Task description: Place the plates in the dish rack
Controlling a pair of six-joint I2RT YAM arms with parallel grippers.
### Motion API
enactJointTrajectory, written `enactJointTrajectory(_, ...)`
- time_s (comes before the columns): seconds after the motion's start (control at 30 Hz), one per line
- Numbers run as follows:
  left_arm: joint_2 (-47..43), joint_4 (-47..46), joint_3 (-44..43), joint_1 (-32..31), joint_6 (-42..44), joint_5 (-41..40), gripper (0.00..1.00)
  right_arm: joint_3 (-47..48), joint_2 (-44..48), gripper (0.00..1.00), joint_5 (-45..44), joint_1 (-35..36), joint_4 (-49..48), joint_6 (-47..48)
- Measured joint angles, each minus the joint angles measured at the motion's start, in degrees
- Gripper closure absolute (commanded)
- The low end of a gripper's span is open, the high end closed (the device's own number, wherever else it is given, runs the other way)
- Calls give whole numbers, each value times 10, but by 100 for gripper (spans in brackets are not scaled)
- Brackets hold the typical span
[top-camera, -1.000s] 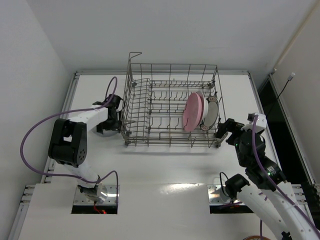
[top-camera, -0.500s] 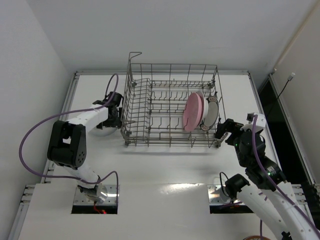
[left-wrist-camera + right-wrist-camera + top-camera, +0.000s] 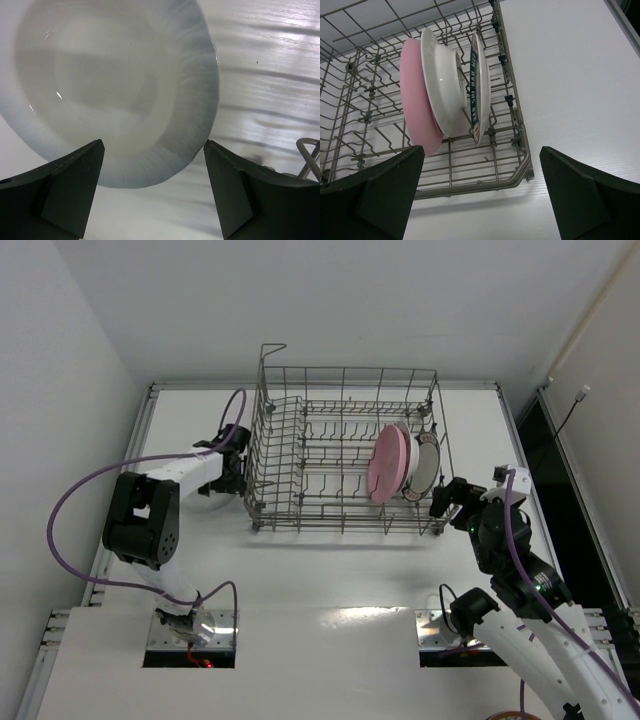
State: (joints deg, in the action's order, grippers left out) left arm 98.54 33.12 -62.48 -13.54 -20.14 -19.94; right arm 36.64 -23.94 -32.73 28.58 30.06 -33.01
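Observation:
The dish rack point(image 3: 345, 530) stands mid-table. Three plates stand upright at its right end: a pink plate point(image 3: 383, 465), a white plate point(image 3: 403, 443) and a patterned-rim plate point(image 3: 424, 465). The right wrist view shows the same pink plate point(image 3: 417, 105), white plate point(image 3: 440, 75) and patterned plate point(image 3: 479, 85). Another white plate point(image 3: 115, 85) lies flat on the table left of the rack. My left gripper point(image 3: 154, 145) point(image 3: 232, 472) is open over its near rim, gripping nothing. My right gripper point(image 3: 482, 148) point(image 3: 447, 498) is open and empty, just outside the rack's front right corner point(image 3: 525, 170).
The rack's left wall point(image 3: 255, 470) is right beside the left gripper; one of its wires point(image 3: 307, 157) shows at the right edge of the left wrist view. A purple cable point(image 3: 85, 495) loops off the left arm. Raised rails point(image 3: 140, 440) border the table.
The left gripper has moved away from the arm bases and closer to the rack's left wall. The rack has shifted slightly. The right arm has not moved.

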Motion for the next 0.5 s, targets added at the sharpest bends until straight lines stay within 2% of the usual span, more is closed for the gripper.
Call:
enactJointTrajectory(0.07, 6, -3, -3, 0, 0, 0, 21, 0, 0, 0, 0, 0, 0, 0)
enactJointTrajectory(0.2, 23, -2, -12, 0, -1, 0, 29, 0, 0, 0, 0, 0, 0, 0)
enactJointTrajectory(0.23, 29, -1, -14, 0, -1, 0, 36, 0, 0, 0, 0, 0, 0, 0)
enactJointTrajectory(0.33, 54, 6, -15, 2, -4, 8, 50, 0, 0, 0, 0, 0, 0, 0)
enactJointTrajectory(0.4, 59, 6, -22, 4, 0, 9, 54, 0, 0, 0, -1, 0, 0, 0)
enactJointTrajectory(0.5, 67, 7, -30, 5, 4, 8, 67, 0, 2, 0, -1, 0, 0, 0)
